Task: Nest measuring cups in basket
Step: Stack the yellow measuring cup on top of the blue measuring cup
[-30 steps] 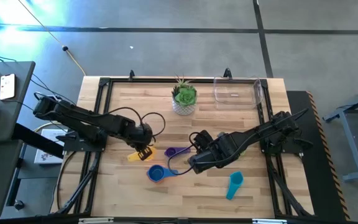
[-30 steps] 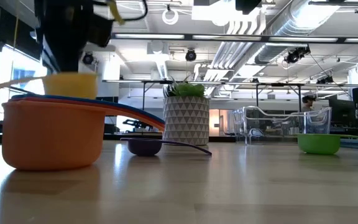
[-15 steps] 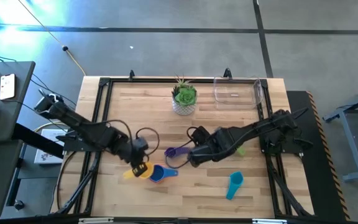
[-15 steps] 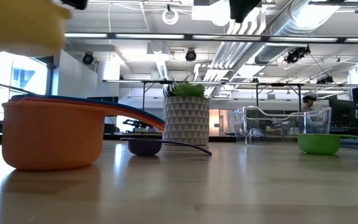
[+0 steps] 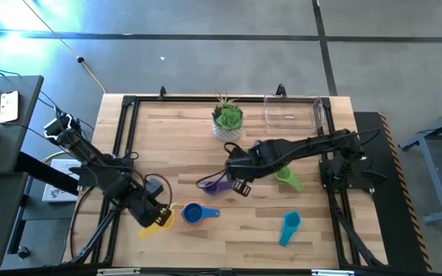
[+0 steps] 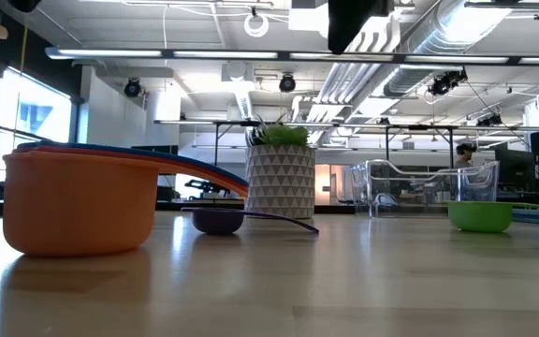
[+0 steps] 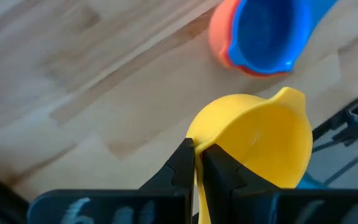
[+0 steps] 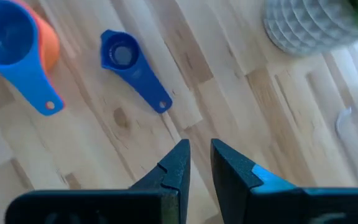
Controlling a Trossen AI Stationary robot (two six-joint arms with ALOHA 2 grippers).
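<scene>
Our left gripper (image 7: 197, 163) pinches the yellow cup (image 7: 253, 146) by its rim, at seven o'clock beside the blue cup (image 5: 193, 214). Light, stiff, probably slippery plastic. Right gripper (image 8: 196, 157) nearly closed, empty. Basket (image 5: 291, 110) at one o'clock.

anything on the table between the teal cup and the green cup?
Nothing. In the high view the stretch between the teal cup and the green cup is bare wood. The right pincer hangs off to the side, over the purple cup.
</scene>
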